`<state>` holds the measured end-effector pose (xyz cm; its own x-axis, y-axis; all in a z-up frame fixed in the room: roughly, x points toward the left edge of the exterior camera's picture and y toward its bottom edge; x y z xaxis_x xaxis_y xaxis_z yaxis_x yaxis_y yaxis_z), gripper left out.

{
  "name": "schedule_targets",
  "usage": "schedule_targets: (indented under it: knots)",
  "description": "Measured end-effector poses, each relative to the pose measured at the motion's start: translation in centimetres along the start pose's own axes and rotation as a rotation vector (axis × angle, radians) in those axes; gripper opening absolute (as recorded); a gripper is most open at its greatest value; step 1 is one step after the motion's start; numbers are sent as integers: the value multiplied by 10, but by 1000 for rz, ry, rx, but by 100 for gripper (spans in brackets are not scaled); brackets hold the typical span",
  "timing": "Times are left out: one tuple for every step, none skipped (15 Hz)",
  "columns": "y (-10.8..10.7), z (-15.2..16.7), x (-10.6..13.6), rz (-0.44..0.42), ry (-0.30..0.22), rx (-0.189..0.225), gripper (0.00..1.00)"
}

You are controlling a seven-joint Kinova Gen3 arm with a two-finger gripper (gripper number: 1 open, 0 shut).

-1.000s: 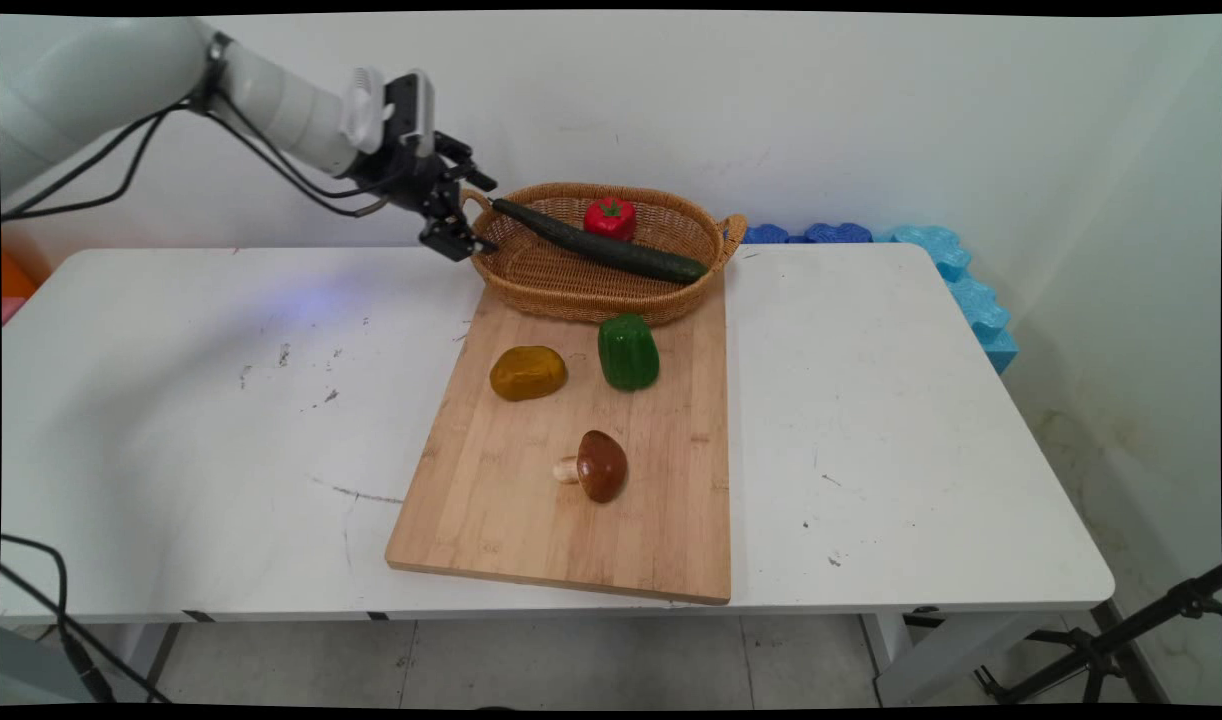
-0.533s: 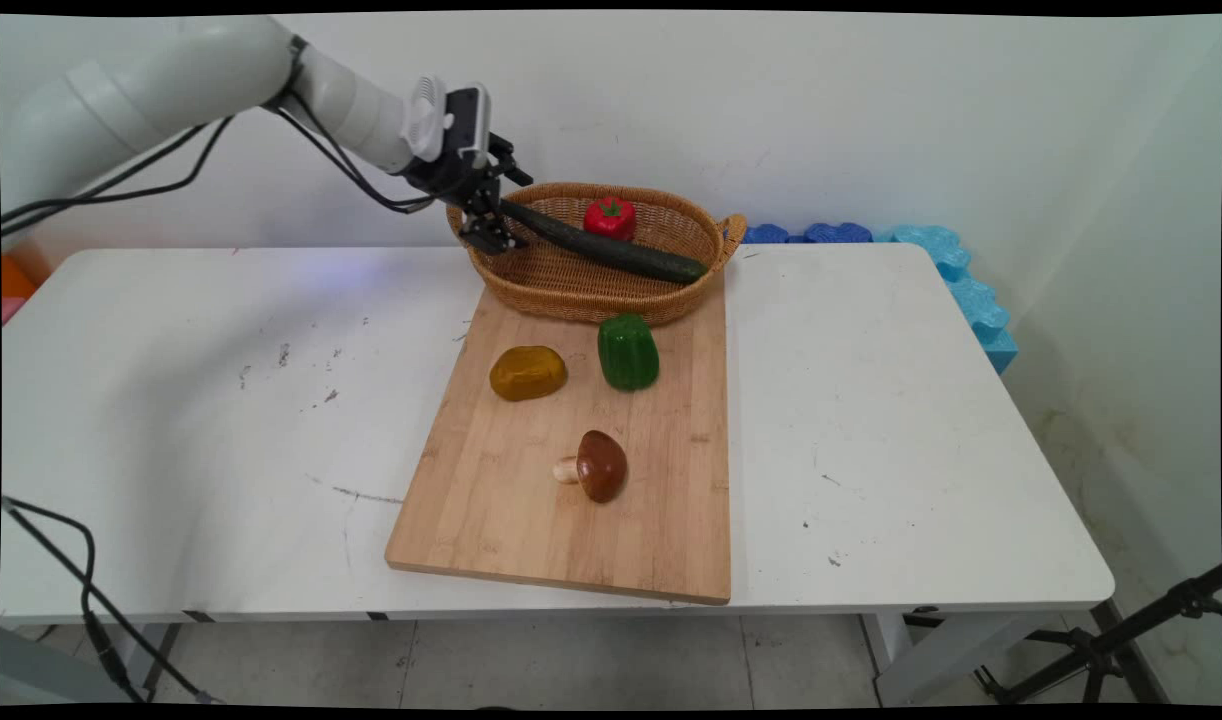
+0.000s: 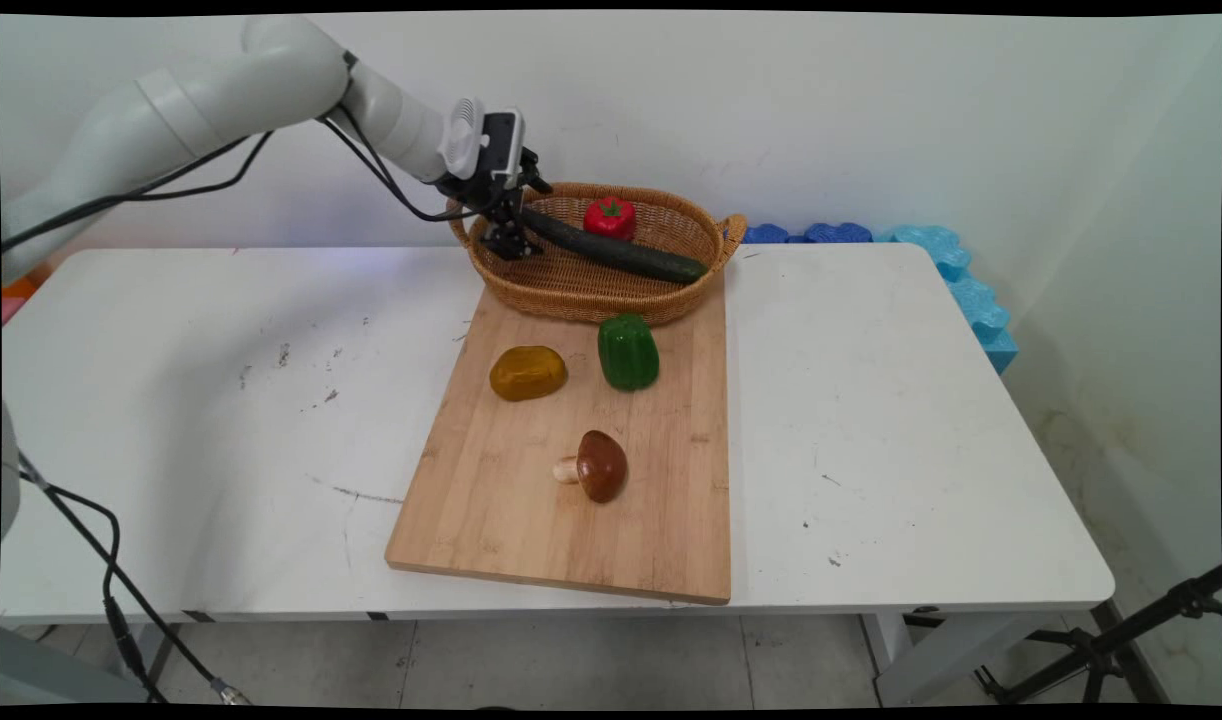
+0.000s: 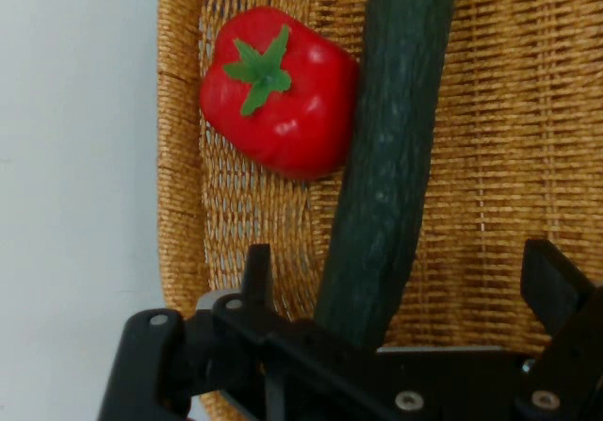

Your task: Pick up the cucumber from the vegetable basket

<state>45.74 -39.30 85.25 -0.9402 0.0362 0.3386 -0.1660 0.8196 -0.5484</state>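
— Fingers first: how did they stand?

— Spread apart. The gripper (image 3: 512, 240) hung over the left end of the wicker basket (image 3: 571, 290), and from the hand camera one of its fingers (image 4: 256, 272) stood on one side of the cucumber (image 4: 388, 167) and the other on the far side, neither one touching it that I could see.

— Where was the cucumber lying?

— Inside the basket, slantwise, its left end up by the gripper and its right end resting against the basket's right rim. A red tomato (image 3: 610, 216) with a green stalk sat just behind it, touching or nearly touching its flank.

— And the basket itself?

— At the back of the white worktop (image 3: 221, 420), its front edge sitting on the far end of a wooden cutting board (image 3: 531, 510).

— What else was on that board?

— A green bell pepper (image 3: 628, 351) just in front of the basket, a yellowish-brown potato (image 3: 528, 372) to its left, and a brown-capped mushroom (image 3: 596, 466) lying on its side nearer the front, well apart from both.
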Motion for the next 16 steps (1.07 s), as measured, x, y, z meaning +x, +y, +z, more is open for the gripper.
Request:
schedule_targets:
  knots:
    - [-1,5,1,12,-5,-1,100]
    - [-2,10,2,23,-10,-2,100]
    - [-2,13,3,31,-14,-3,100]
    - [-3,17,3,40,-19,-4,100]
    - [-3,20,4,47,-23,-4,100]
    - [-3,23,5,53,-25,-6,100]
    - [-3,24,5,57,-27,-6,100]
    - [-3,27,5,61,-30,-7,100]
    - [-3,29,6,66,-32,-8,100]
    - [-3,31,6,70,-35,-10,100]
    - [-3,33,7,73,-37,-11,100]
    - [-2,35,7,76,-39,-12,100]
    - [-2,38,8,78,-40,-12,100]
    - [-2,39,8,80,-42,-13,0]
    - [-2,41,9,83,-44,-14,0]
    - [-2,44,9,84,-45,-15,0]
